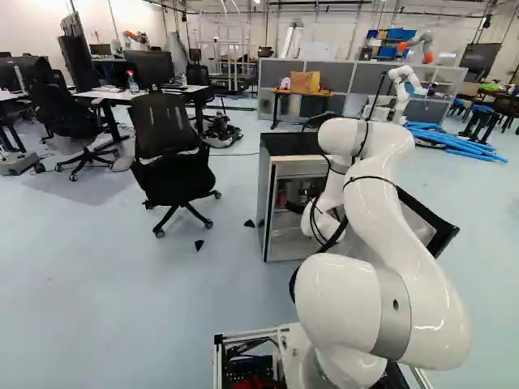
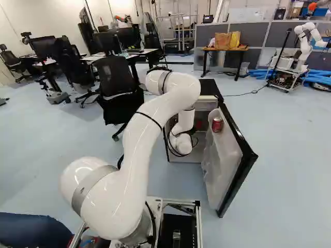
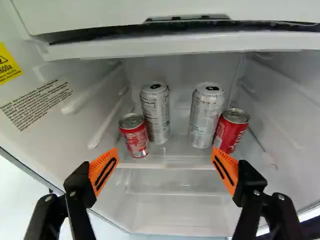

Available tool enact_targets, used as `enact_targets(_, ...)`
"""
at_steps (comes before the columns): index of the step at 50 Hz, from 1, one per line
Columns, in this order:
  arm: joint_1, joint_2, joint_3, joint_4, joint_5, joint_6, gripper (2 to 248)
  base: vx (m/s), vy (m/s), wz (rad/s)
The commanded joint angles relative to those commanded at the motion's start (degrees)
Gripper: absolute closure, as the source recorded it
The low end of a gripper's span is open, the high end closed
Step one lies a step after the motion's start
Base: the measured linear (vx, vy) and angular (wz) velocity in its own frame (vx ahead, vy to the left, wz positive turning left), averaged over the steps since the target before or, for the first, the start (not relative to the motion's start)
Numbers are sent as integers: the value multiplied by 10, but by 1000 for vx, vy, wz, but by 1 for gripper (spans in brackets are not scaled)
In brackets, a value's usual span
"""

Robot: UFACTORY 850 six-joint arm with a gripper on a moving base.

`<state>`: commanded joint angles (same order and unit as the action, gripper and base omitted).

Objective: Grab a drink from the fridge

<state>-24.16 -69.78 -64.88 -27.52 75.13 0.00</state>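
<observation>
My gripper (image 1: 295,207) reaches into the open fridge (image 1: 265,190) in the left base view, largely hidden by the arm. In the wrist view the gripper (image 3: 165,152) stands wide open, its orange pads apart and nothing held. Ahead of it, on the fridge shelf, stand two tall silver cans, one (image 3: 157,115) beside a short red can (image 3: 134,136), the other (image 3: 205,117) beside another short red can (image 3: 230,131). All four look upright. One more red can (image 2: 217,125) sits in the open fridge door (image 2: 225,155).
The door stands out to the right of my arm. An office chair (image 1: 166,154) is left of the fridge. Behind are a wooden table (image 2: 226,49), grey partitions (image 2: 253,32) and another robot (image 2: 304,46). Inside the fridge, a white ledge (image 3: 175,42) runs above the cans.
</observation>
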Motion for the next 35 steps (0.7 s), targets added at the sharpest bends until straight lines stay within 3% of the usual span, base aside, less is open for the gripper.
enact_targets(35, 5, -13, -27, -50, -17, 0, 3, 0, 0, 0)
